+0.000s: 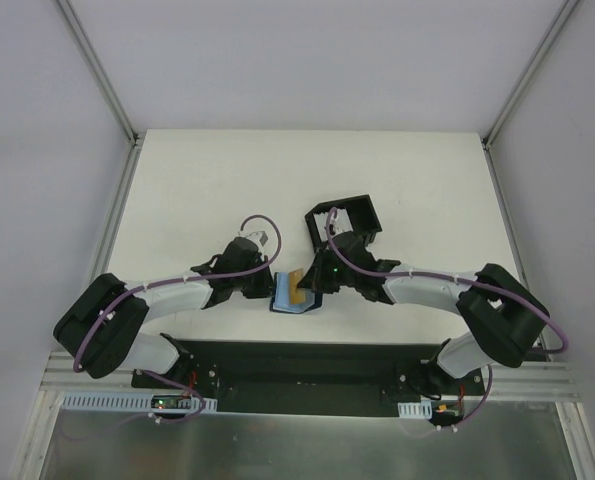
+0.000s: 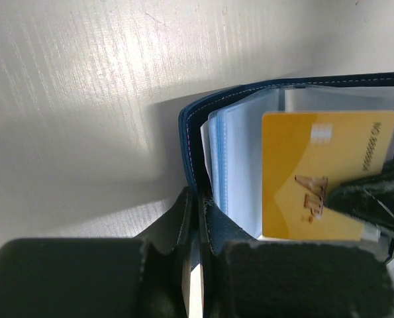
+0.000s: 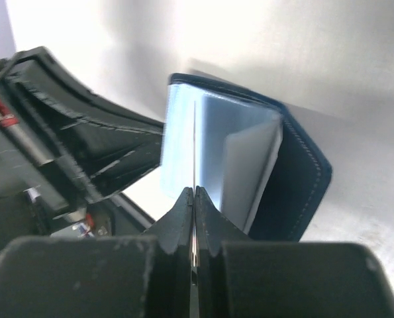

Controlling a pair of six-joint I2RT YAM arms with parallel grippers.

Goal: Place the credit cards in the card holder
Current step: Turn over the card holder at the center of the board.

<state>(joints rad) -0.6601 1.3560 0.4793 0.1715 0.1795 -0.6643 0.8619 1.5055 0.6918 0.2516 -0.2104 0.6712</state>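
Observation:
The dark navy card holder lies open on the table between both arms, its pale blue inner sleeves fanned out. My left gripper is shut on the holder's navy cover. My right gripper is shut on a yellow-orange credit card, which shows only as a thin edge in the right wrist view. The card stands against the clear sleeves, over the holder's open side. In the top view the card sits between the left gripper and the right gripper.
A black square tray with raised walls stands just behind the right gripper. The left arm's dark fingers fill the left of the right wrist view. White table extends behind and to both sides.

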